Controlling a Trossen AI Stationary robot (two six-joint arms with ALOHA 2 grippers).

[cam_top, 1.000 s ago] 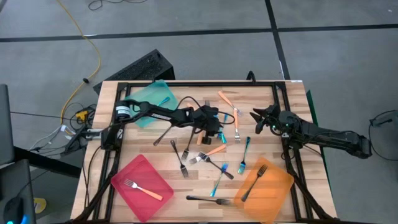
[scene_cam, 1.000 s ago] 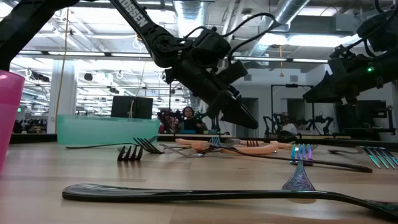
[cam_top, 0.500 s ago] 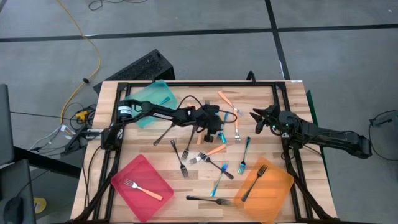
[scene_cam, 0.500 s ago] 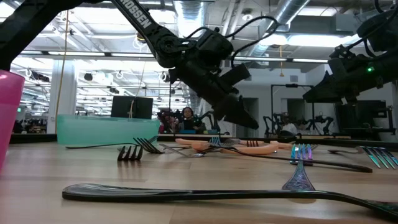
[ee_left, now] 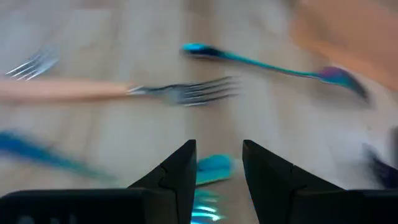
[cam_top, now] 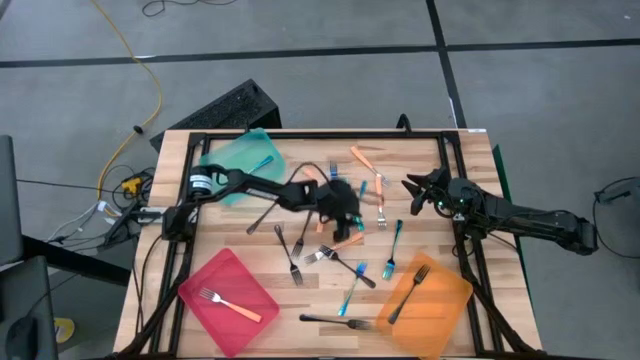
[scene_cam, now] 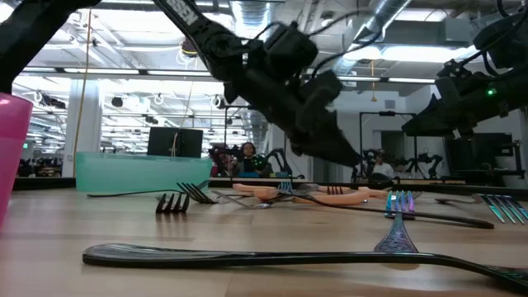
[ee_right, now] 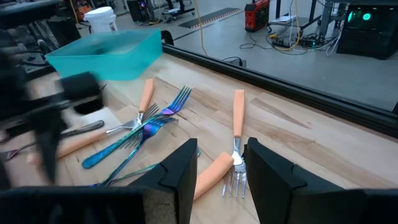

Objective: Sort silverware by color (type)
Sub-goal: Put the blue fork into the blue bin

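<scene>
Just beneath left gripper, blue-handled fork, fingers parted

Landmark: red tray, near-left on the table.
- Toward the orange tray: a black fork and loose forks lie in the way.
- Beyond it, mid-table: crowded; left gripper hangs over the fork cluster.
- Between it and the teal tray: bare wood, open passage.
- Far right edge: right gripper waits.
</scene>
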